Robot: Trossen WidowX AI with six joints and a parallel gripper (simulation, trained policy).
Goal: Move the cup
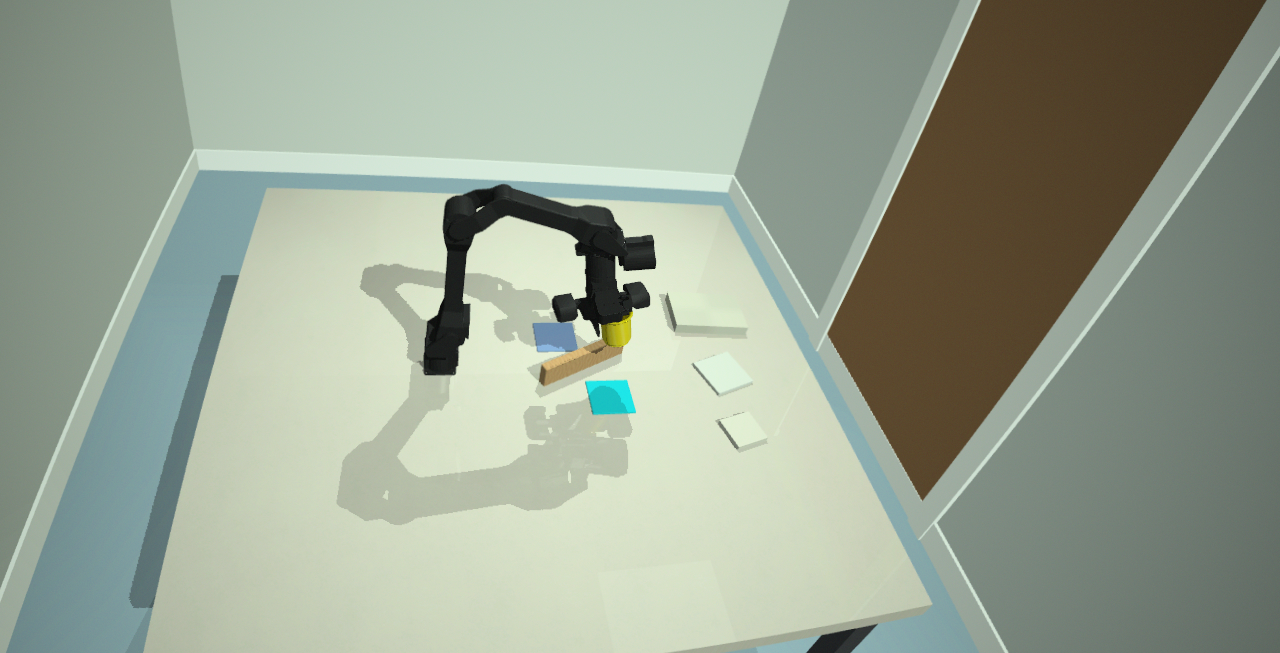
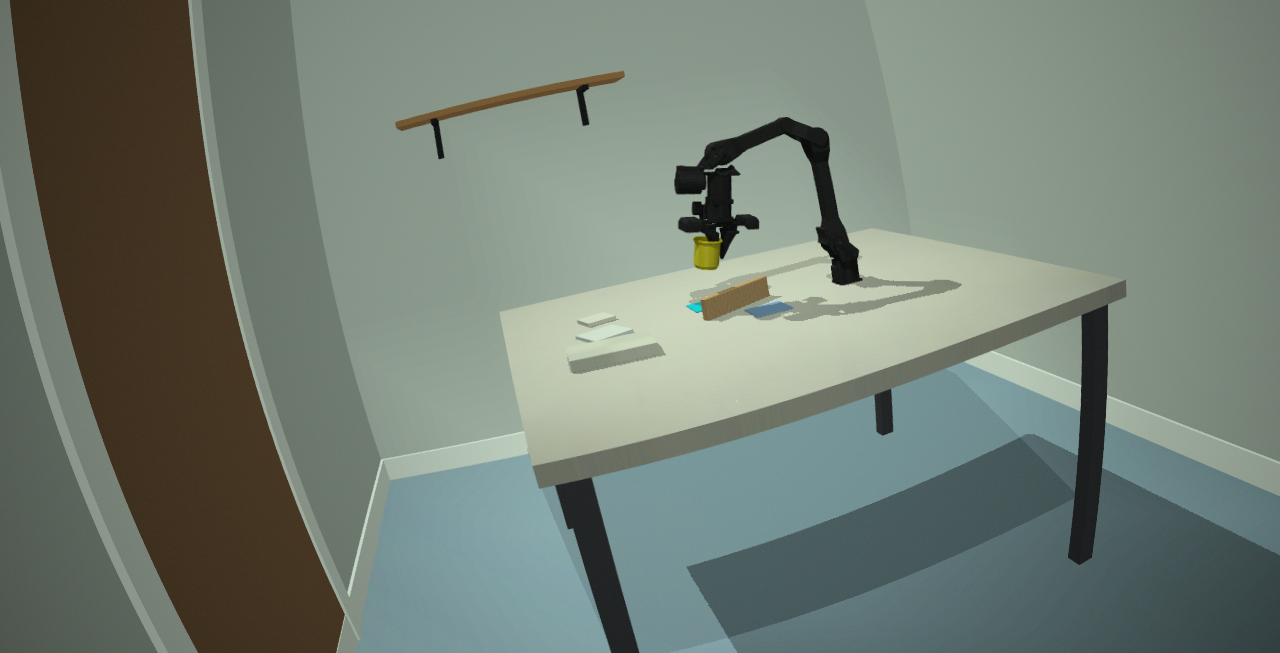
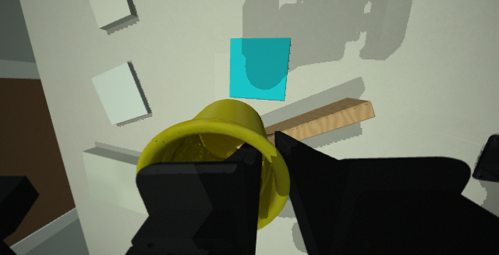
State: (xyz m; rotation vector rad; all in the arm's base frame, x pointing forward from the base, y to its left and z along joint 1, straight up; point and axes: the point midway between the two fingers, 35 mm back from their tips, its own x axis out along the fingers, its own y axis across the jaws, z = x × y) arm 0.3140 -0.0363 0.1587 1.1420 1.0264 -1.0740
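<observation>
The yellow cup (image 1: 616, 329) (image 2: 707, 253) (image 3: 230, 112) hangs in the air, roughly upright, well above the table. My gripper (image 1: 605, 319) (image 2: 718, 244) (image 3: 267, 136) is shut on the cup's wall, with one finger inside the rim and the other outside. The cyan pad (image 1: 626, 387) (image 2: 692, 307) (image 3: 235, 72) lies bare on the table, partly in shadow. The blue pad (image 1: 550, 333) (image 2: 769, 310) is also bare, on the other side of the wooden barrier. The marbles cannot be made out clearly; the finger and rim hide much of the cup's inside.
The wooden barrier (image 1: 577, 365) (image 2: 735, 298) (image 3: 327, 124) stands between the pads, with the cup above its far end in the top view. A large pale block (image 1: 711, 316) (image 2: 615, 355) and two smaller pale slabs lie toward the table's door-side edge. A shelf (image 2: 510, 101) hangs on the wall.
</observation>
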